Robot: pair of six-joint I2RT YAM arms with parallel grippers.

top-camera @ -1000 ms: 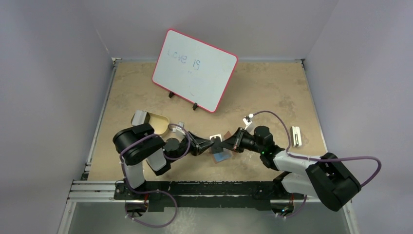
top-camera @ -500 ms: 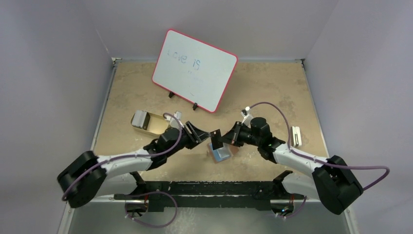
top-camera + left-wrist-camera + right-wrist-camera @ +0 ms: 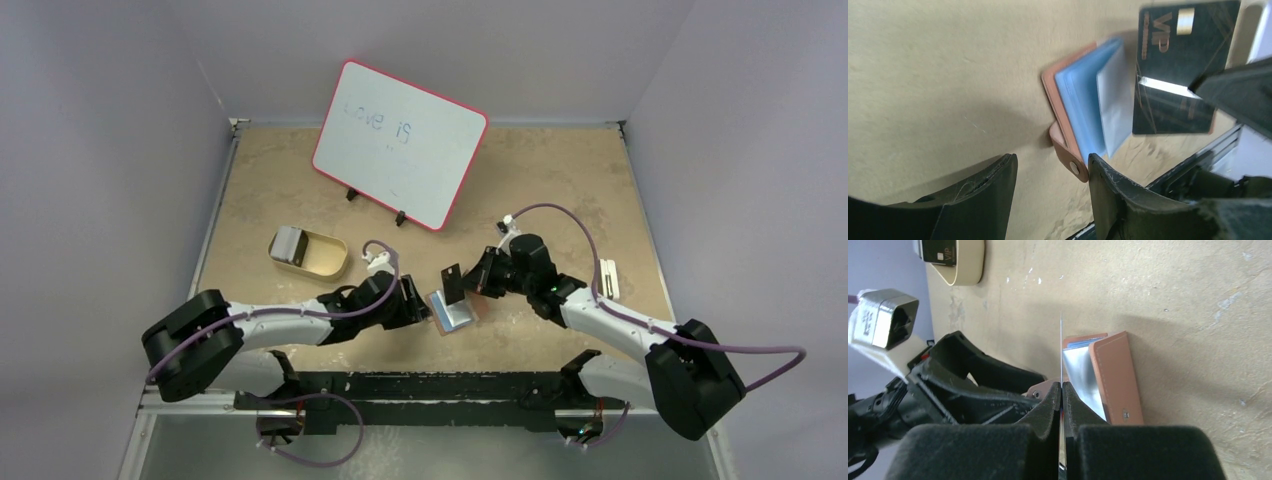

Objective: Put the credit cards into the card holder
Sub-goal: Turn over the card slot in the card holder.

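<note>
Left tool sits low on the surface, spread wide with the strap of the holder between its fingers. Holder's lying open mid-surface, blue pockets showing. Just above it, the right tool pinches a dark card upright.

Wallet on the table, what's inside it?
The open brown wallet shows pale blue sleeves and one shiny clear sleeve. Whether cards sit inside the sleeves is hidden.
</note>
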